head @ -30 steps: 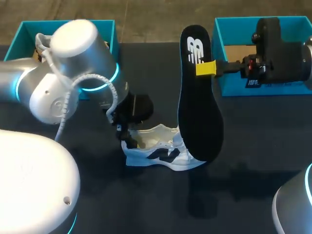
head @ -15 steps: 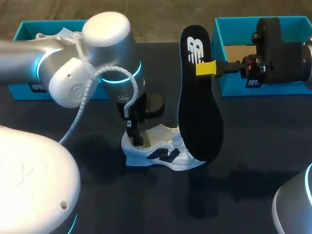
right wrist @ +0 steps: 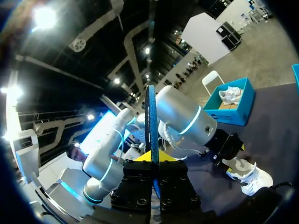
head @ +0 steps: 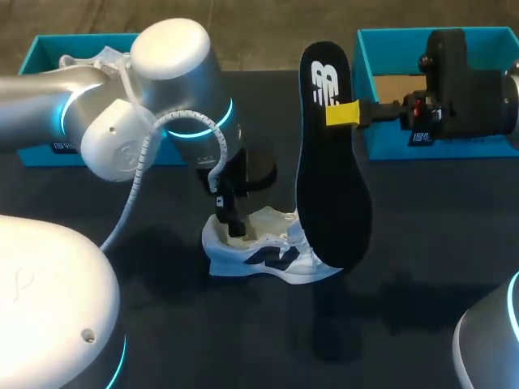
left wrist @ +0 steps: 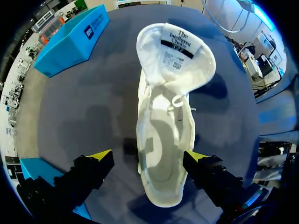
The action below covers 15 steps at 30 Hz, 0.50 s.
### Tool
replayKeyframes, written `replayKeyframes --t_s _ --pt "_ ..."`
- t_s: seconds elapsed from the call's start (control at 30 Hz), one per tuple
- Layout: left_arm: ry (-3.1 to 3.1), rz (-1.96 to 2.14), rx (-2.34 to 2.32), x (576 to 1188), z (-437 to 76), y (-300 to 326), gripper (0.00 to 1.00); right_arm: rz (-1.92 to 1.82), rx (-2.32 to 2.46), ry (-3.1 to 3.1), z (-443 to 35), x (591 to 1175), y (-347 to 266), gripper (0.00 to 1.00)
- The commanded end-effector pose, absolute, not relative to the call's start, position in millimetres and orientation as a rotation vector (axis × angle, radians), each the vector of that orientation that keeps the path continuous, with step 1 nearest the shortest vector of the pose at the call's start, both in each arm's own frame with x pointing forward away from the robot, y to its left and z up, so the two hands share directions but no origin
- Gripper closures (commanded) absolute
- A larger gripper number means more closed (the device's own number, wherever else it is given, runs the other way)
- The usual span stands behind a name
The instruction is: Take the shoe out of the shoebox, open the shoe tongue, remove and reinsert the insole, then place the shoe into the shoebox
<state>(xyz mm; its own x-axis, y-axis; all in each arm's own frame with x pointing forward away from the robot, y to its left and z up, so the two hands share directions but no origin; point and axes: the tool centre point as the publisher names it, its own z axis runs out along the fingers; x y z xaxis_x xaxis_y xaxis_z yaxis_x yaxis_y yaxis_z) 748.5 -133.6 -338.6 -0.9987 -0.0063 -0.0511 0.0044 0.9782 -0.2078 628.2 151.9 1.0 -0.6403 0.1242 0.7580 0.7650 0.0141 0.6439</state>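
Note:
A white shoe point(head: 268, 250) stands upright on the dark table, its tongue point(left wrist: 176, 53) folded wide open and its inside bare. My left gripper point(head: 230, 217) hangs open right over the shoe's heel end; in the left wrist view the left gripper point(left wrist: 148, 156) has one yellow tip on each side of the shoe point(left wrist: 163, 135), apart from it. The black insole point(head: 332, 162) hangs upright above the shoe's toe. My right gripper point(head: 342, 113) is shut on it near its upper end. In the right wrist view the insole point(right wrist: 151, 116) shows edge-on between the right gripper point(right wrist: 152, 157) fingers.
An open teal shoebox point(head: 365, 57) stands at the back right, under my right arm. A second teal box point(head: 40, 49) holding another white shoe point(right wrist: 231, 94) sits at the back left. Dark table surface point(head: 422, 243) stretches in front of and right of the shoe.
My left arm has swung right and its open gripper has come from beside the heel to over the shoe's opening. The right arm and insole have stayed still.

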Motion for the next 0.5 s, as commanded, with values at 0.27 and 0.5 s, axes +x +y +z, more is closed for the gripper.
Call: replayKeyframes --t_s 0.27,0.5 --pt "3.093 -0.355 0.028 761 -366 -164 0.00 -1.671 -0.909 -1.796 0 629 154 1.00" --pt "3.109 -0.371 0.005 770 -382 -168 0.00 -1.671 -0.909 -1.796 0 629 154 1.00"
